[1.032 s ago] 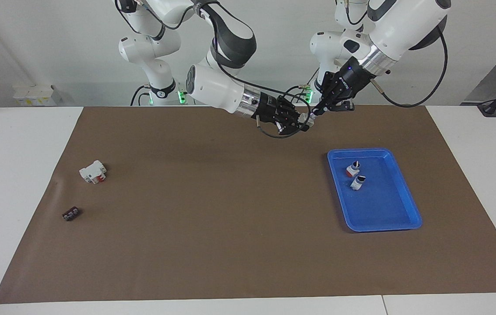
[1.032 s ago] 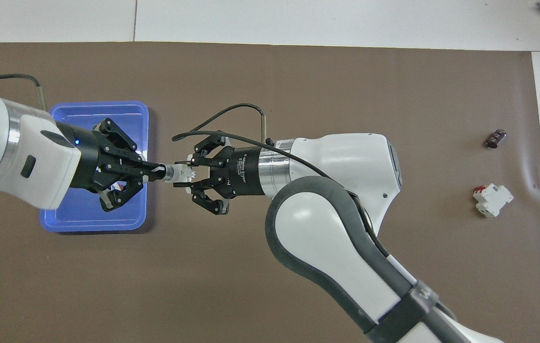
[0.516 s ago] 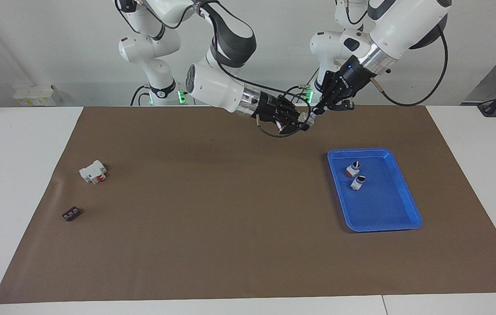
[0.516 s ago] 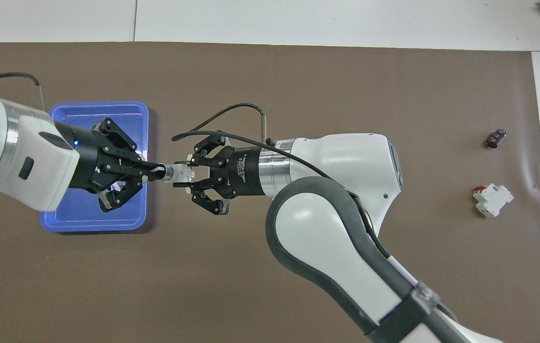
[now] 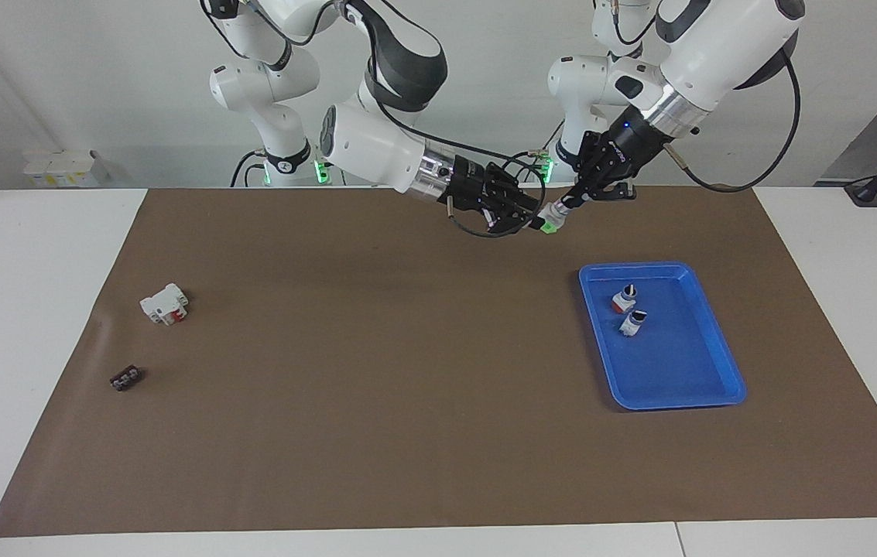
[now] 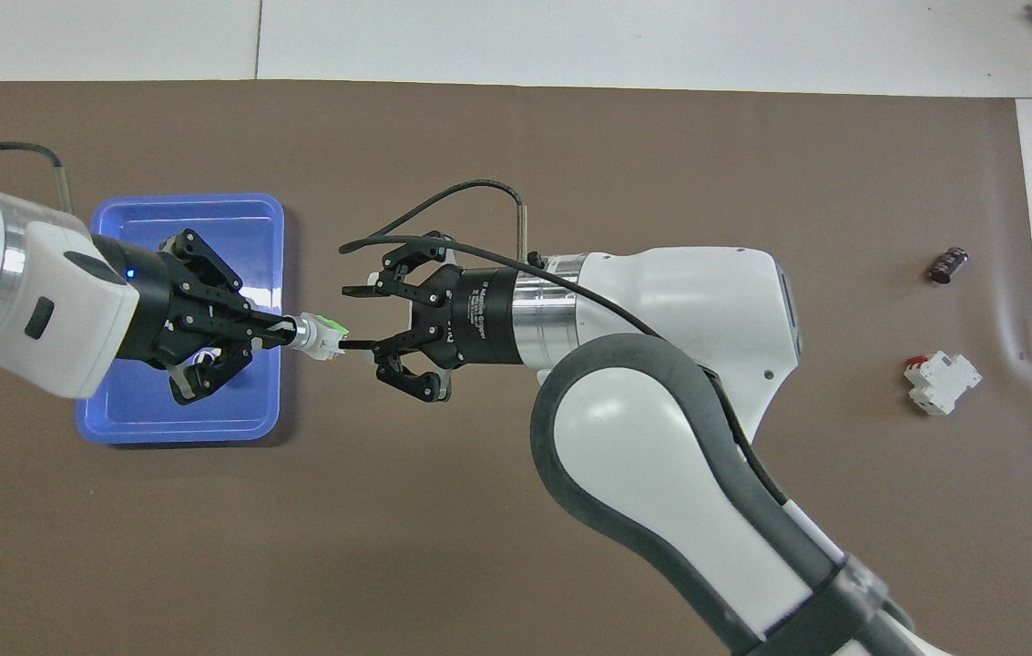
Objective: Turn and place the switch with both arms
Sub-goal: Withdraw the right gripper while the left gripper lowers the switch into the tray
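We see the switch (image 6: 319,331) held up in the air between the two grippers, over the bare brown mat (image 5: 376,402) just beside the blue tray (image 5: 724,363). The left gripper (image 6: 286,333) has its fingertips clamped on the switch's black knob end, while the green part points toward the right gripper (image 6: 353,319). The right gripper's fingers (image 6: 361,291) stand apart, spread on either side of the switch's green end without holding it.

The overhead view gives us the gap between the right gripper's fingers plainly, and it shows the switch lying level between the two tools. It hides most of the tray's contents under the left gripper. The facing view (image 5: 552,222) shows the switch well above the mat, in the part of the table close to the robots, and its bright green end shows there as well. That view also opens up the tray: we count two small knob switches in it, one with a red base (image 5: 624,298) and one white-grey (image 5: 632,322), lying just beside each other in the half of the tray nearer to the robots.

Toward the right arm's end of the table we count one white block with a red part (image 5: 165,303) and one small dark component (image 5: 125,378), near each other on the mat, the block nearer to the robots.

We count two arms, both reaching toward the middle.
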{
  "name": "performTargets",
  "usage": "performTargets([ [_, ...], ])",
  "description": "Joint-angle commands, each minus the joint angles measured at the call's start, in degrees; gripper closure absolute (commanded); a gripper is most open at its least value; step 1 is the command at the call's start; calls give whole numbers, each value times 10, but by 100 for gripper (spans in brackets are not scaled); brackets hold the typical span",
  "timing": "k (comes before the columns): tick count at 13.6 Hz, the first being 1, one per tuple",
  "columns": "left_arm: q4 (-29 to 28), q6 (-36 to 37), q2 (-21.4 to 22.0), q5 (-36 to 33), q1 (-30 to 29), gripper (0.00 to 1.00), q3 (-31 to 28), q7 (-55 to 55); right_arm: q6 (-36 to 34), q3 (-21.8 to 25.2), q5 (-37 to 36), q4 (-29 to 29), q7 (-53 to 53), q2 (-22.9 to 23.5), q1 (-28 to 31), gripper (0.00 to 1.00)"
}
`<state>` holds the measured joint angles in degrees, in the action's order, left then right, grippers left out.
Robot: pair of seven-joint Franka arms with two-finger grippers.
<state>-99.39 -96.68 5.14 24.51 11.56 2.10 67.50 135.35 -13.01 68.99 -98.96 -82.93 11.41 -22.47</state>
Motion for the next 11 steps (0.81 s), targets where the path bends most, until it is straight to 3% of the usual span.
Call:
performTargets([
  [1, -10, 4, 8, -10, -5, 100, -1, 12, -1, 0, -67, -8, -9, -31, 16, 1],
  [3, -12, -10, 7, -14, -16, 100, -2, 12, -8, 0, -153, -9, -8, -40, 43, 1],
  [7, -39, -84, 10, -95, -19, 100, -2, 15, -30, 0, -349, -9, 14, -46, 95, 1],
  [11, -98, -141, 30, -178, -27, 100, -2, 15, -129, 0, -513, -8, 214, -51, 173, 0],
])
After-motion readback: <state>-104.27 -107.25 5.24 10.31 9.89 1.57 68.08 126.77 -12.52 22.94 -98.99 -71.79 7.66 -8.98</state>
